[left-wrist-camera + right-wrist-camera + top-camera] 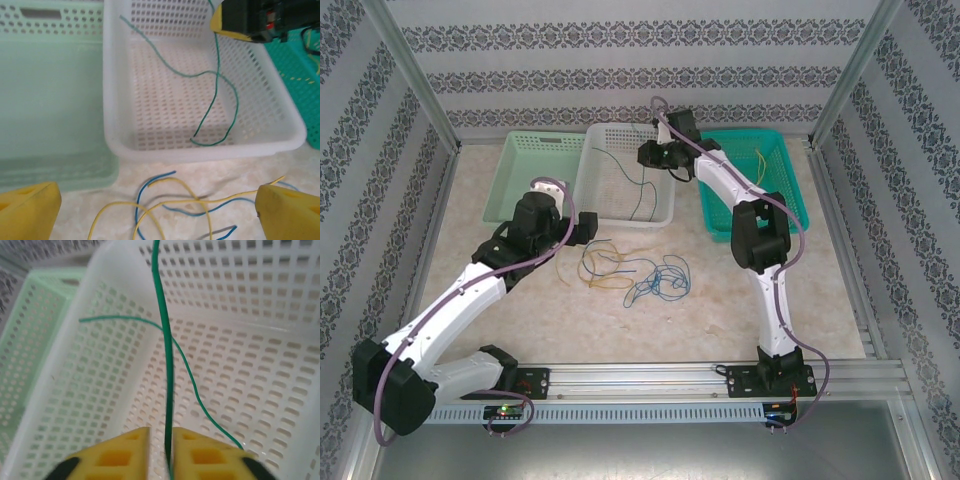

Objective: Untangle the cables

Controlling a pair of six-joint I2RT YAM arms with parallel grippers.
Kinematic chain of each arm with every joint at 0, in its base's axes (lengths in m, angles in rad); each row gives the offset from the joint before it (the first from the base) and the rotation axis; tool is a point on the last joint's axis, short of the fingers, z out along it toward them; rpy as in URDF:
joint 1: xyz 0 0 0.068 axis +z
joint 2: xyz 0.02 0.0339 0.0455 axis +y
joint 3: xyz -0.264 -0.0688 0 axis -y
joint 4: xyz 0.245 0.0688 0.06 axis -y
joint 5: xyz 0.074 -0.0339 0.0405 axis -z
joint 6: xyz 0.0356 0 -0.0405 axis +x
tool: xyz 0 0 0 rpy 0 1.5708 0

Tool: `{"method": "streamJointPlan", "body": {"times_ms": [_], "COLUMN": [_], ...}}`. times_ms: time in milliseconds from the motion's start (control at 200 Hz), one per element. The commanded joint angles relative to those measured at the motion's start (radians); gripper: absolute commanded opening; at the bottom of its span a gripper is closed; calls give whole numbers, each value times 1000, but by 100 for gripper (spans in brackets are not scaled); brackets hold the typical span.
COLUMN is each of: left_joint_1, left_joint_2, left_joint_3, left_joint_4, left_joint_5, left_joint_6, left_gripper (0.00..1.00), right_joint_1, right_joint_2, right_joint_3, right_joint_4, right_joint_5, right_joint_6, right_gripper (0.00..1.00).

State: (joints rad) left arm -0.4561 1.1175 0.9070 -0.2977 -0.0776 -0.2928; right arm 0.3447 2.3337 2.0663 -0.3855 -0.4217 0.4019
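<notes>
Release into white basket [260, 285] is judged best finished by widening right gripper [161, 442], barely parted around green cable [166, 355], before lifting; left gripper [157, 202] stands spread wide.

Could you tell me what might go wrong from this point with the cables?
1. The green cable runs through the narrow gap between the right gripper's fingers above the white basket; it could cling to a pad and be dragged out when the arm lifts.
2. On the table, yellow cables and blue cables cross beneath the open left gripper; closing there may catch both.
</notes>
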Motion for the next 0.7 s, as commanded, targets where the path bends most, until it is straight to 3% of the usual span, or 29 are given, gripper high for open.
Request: {"method": "streamJointPlan", "body": {"times_ms": [0,105,175,250,405,540,694], "left_joint_1": [9,9,11,19,88,166,196], "left_joint_2": [8,1,-5,-16,-32,7,96], "left_joint_3": [-16,-44,-73,-117,-204,-227,-223], "left_joint_4": [-82,-113,-137,-140,-133,-111,-49], "left_joint_5": [-40,-70,-101,-102,-46,9,82], "left_joint_6": [-54,-95,-134,-181,-266,-263,-237], "left_gripper": [97,95,94,93,92,90,84], "right_joint_1": [10,9,9,11,21,39,43], "right_joint_2": [5,-20,-51,-93,-191,-286,-387], "right_joint_3": [14,1,-10,-31,-106,-227,-367], "right_joint_4": [-64,-66,-64,-53,-39,-4,51], "right_joint_5": [-41,-37,-29,-36,-44,-41,-44], "right_joint_6": [-37,-60,-63,-62,-61,-59,-34], "right_gripper": [46,54,64,68,70,70,70]}}
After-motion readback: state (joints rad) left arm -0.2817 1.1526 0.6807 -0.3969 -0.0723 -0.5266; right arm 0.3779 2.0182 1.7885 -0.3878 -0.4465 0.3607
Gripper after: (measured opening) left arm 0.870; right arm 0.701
